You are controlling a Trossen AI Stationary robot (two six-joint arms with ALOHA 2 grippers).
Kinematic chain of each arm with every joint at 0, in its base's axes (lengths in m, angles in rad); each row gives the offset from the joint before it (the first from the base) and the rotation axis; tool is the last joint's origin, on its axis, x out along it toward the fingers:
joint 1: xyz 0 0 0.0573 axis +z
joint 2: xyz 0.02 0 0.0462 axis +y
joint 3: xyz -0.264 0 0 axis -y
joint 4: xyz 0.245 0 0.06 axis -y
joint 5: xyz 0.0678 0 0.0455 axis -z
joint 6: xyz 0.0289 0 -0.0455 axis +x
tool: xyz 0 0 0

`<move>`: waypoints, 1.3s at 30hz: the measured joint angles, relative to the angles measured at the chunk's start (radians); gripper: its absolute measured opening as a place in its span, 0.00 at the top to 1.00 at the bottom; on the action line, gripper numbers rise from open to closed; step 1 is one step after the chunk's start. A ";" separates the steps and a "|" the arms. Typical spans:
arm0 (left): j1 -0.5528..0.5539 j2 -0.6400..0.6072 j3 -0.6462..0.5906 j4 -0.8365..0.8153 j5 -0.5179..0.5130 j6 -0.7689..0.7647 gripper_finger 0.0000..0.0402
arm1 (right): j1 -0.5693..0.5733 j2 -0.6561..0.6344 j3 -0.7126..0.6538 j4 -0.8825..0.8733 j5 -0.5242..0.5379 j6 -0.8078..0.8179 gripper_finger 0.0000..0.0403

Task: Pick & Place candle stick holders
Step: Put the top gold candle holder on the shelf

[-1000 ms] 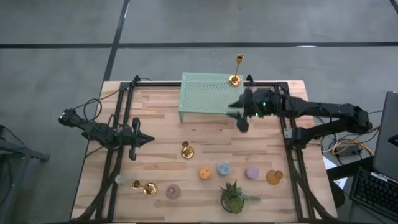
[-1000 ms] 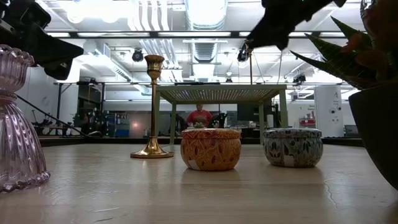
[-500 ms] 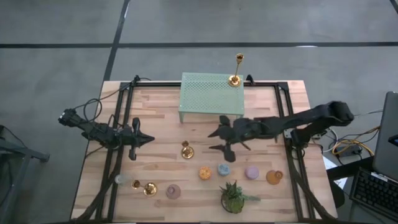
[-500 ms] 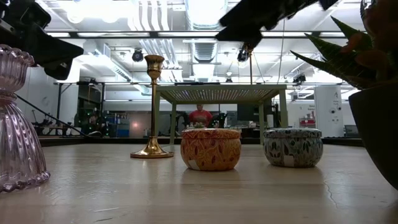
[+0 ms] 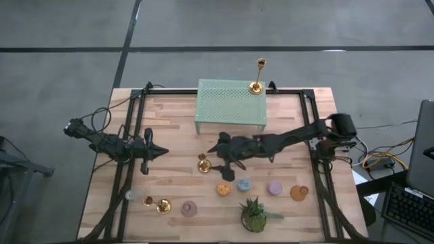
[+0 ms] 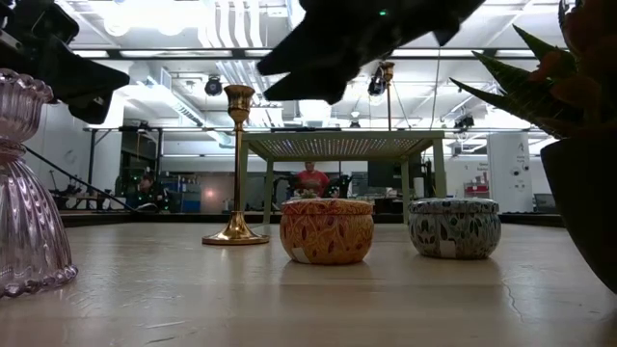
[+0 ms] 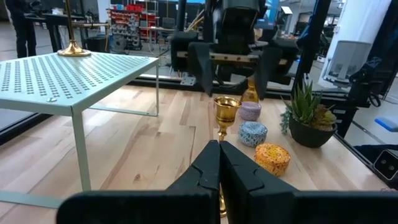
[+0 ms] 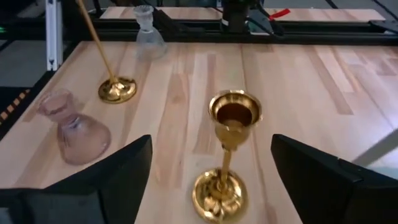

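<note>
Three gold candle stick holders show. One (image 5: 256, 87) stands on its base on the far right corner of a green mesh shelf (image 5: 230, 103). One (image 5: 161, 205) stands near the table's front left. One (image 5: 203, 163) stands at the table's middle, also in the right wrist view (image 8: 227, 149). My right gripper (image 5: 217, 163) is open just right of this middle one. Its fingers (image 8: 118, 168) stand on either side, apart from it. My left gripper (image 5: 152, 152) is shut and empty, left of the middle.
Coloured pucks, orange (image 5: 222, 188), blue (image 5: 243, 184) and purple, and an amber glass holder line the near side. A green plant (image 5: 254, 213) stands in front of them. A pink glass holder (image 5: 188, 209) and a clear one (image 5: 130, 195) stand at the front left.
My right gripper has gone from beside the shelf's right end toward the table's left and near edge, and down, to the middle candle stick holder. All three holders have stayed in place.
</note>
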 joint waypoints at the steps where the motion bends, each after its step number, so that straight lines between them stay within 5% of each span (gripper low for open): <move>1: 0.000 0.000 0.000 0.000 0.000 0.000 0.99 | -0.002 0.016 0.017 0.001 0.000 0.007 0.19; 20: 0.000 0.003 0.000 0.000 0.000 0.000 0.99 | -0.019 0.096 0.104 0.003 0.001 -0.002 0.29; 39: 0.000 0.003 0.000 0.000 0.000 0.000 0.99 | -0.019 0.100 0.102 0.005 0.026 -0.017 0.51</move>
